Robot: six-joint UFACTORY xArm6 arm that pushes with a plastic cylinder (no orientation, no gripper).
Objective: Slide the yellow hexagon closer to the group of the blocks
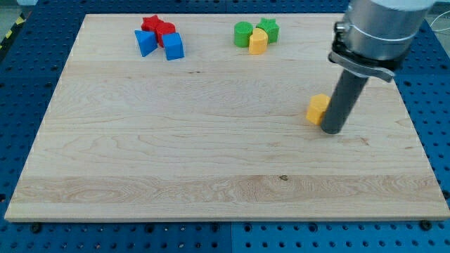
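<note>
The yellow hexagon (317, 109) lies alone on the wooden board (176, 154), right of centre. My tip (331, 131) rests on the board right beside the hexagon, on its right and slightly toward the view's bottom, touching or nearly touching it. The rod hides part of the hexagon's right side. Near the view's top middle a group holds a green round block (243, 33), a green star-like block (269, 29) and a yellow block (258, 42), close together.
At the view's top left a second cluster holds a red star (150, 24), a red round block (165, 32) and two blue blocks (145, 43), (174, 47). The arm's grey body (380, 28) hangs over the board's top right.
</note>
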